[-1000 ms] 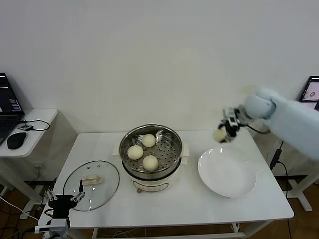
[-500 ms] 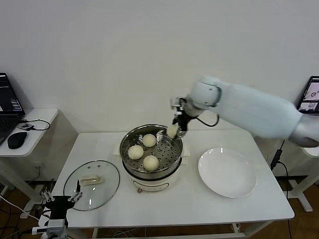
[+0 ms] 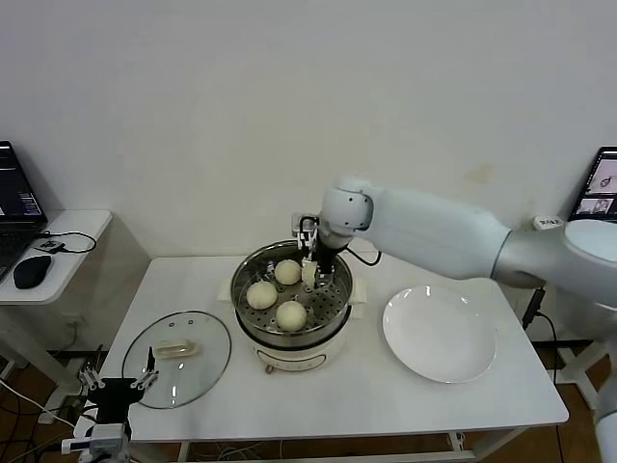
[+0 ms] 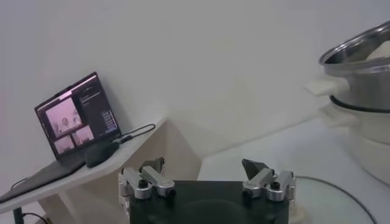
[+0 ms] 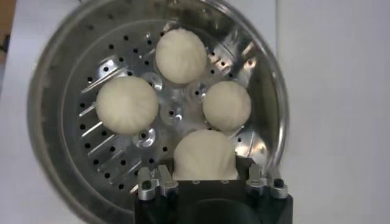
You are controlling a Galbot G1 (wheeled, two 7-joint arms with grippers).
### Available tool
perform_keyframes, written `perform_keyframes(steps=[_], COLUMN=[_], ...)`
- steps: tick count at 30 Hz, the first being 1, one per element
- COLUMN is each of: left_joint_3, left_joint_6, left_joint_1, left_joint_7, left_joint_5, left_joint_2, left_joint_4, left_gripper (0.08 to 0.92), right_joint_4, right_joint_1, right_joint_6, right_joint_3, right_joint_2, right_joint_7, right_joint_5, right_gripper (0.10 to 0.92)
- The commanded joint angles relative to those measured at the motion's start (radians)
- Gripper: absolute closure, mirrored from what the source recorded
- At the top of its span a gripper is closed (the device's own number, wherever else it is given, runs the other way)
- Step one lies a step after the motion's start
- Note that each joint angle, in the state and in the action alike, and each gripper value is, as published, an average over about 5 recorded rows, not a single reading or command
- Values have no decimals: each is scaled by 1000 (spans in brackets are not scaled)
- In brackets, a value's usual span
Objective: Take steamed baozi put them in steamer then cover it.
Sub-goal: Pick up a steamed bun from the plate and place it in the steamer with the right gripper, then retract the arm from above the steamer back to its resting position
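Note:
The steel steamer (image 3: 253,265) stands mid-table on its cream-white base. Three baozi lie on its perforated tray (image 3: 261,294) (image 3: 287,272) (image 3: 291,314). My right gripper (image 3: 310,274) reaches down into the pot and is shut on the fourth baozi (image 3: 309,276), low over the tray's right side. In the right wrist view the held baozi (image 5: 205,155) sits between the fingers (image 5: 162,182), with the other three beyond it (image 5: 180,56) (image 5: 127,105) (image 5: 226,106). The glass cover (image 3: 207,371) lies flat on the table's front left. My left gripper (image 3: 120,386) is open and parked just in front of it.
A flat white plate (image 3: 439,335), bare, lies to the right of the steamer. A side table with a laptop (image 4: 76,119) and a mouse (image 3: 32,271) stands to the left. A screen (image 3: 602,183) stands at the far right. The steamer's edge (image 4: 365,67) shows in the left wrist view.
My right gripper has carried the baozi from above the plate leftward over the steamer and lowered it into the pot. The left arm has stayed in place.

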Motion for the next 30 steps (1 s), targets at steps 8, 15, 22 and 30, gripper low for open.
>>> perform_keyframes(steps=[8,15,22,30], left_joint_3=[-2,-7,-12,-7], left_joint_6=[0,2,4,-5], left_joint_1=[0,-5,-13,-23], left_joint_7=[0,3,8,11], left_joint_5=[0,-5,-20,-26], left_joint_2=[-1,6,18,21], left_joint_4=[0,3,4,20], left_gripper=[177,177,177,177], right_joint_4=[-30,39,206,495], right_joint_1=[-70,-22,-7,-295], right_joint_6=[-29,-38,-39,100], right_joint_3=[8,35,167,423], right_joint_2=[27,-31,-199,-476], right_joint_7=[11,31,185,654], right_joint_5=[-46,-21,102,296], right_gripper=[389,242,203,203])
